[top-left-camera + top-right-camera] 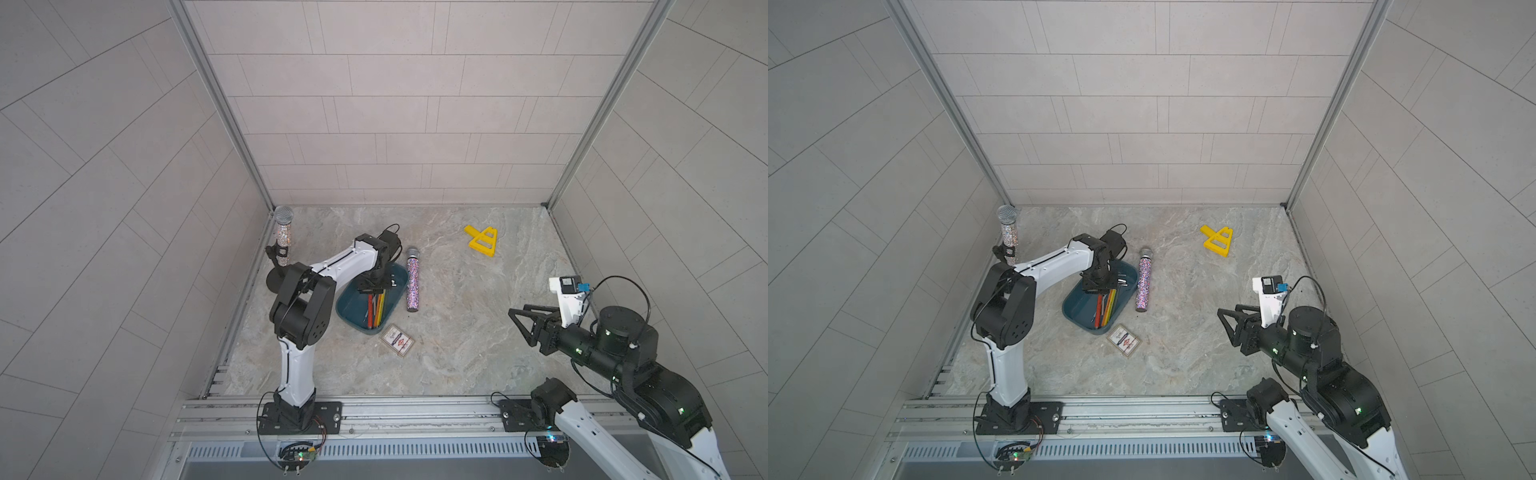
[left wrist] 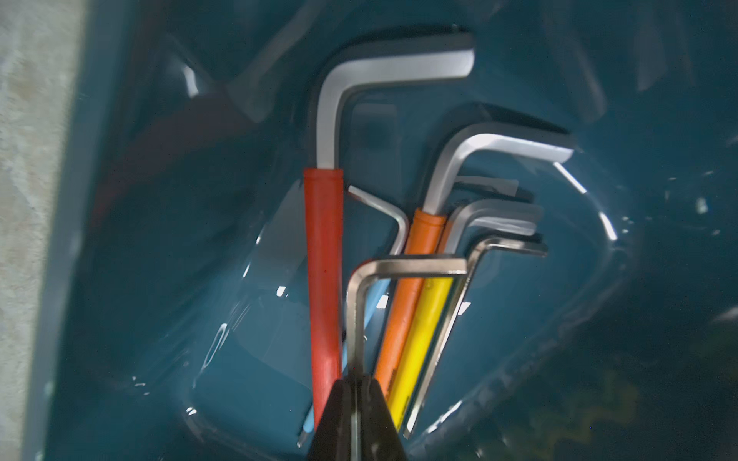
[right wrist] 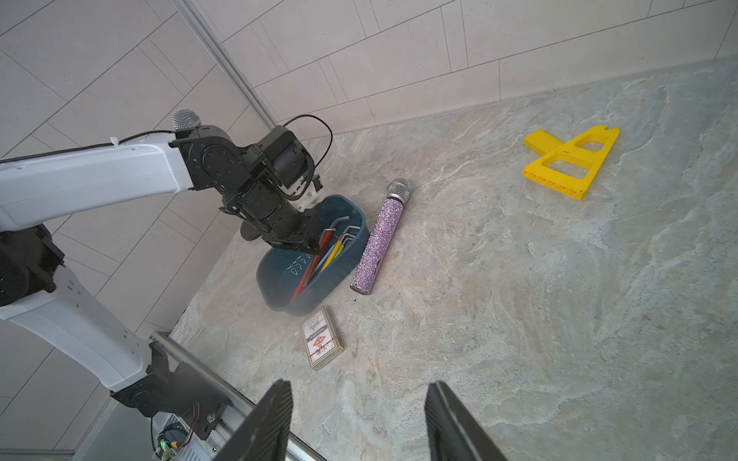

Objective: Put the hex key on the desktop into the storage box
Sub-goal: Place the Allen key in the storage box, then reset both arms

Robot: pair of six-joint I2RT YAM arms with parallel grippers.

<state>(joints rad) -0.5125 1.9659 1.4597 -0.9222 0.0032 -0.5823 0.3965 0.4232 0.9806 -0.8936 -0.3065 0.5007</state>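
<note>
Jaws of the left gripper point(image 2: 356, 385) are clenched on a bare steel hex key point(image 2: 403, 265), held low inside the storage box point(image 2: 159, 279) just above the sleeved keys point(image 2: 324, 259) — red, orange, yellow — lying on its floor. The right gripper point(image 3: 359, 385) hangs released and empty over the counter point(image 3: 559, 319). Printing on the card box point(image 3: 321, 337) beside the tub is too small to read.

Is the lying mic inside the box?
No, the mic lies on the desktop beside the box, outside its rim.
</note>
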